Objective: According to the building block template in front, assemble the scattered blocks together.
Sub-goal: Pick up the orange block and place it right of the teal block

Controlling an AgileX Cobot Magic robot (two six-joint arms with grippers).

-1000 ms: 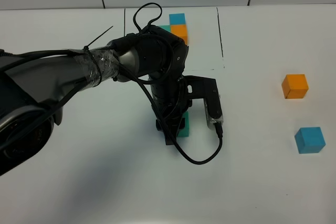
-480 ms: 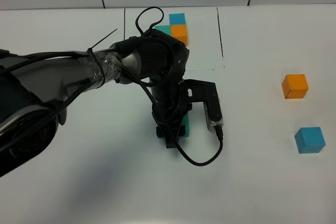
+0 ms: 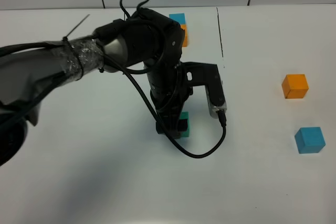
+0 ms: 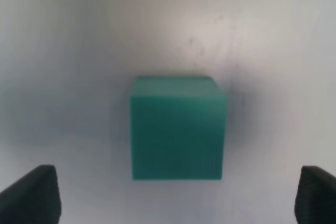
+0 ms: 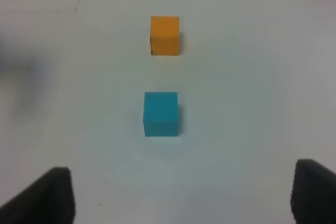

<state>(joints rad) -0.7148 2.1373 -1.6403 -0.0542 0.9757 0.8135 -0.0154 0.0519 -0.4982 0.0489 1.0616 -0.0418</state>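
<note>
Left end effector (image 4: 176,203) spread wide, teal cube (image 4: 178,129) untouched before it, mid table (image 3: 105,182).
Overhead, the arm (image 3: 79,61) hides most of that cube; only the right wrist view shows the right end effector (image 5: 178,198), also spread, facing the orange cube (image 5: 165,35) and blue cube (image 5: 160,114).

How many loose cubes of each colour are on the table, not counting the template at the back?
teal cube: 1
orange cube: 1
blue cube: 1
Total: 3
</note>
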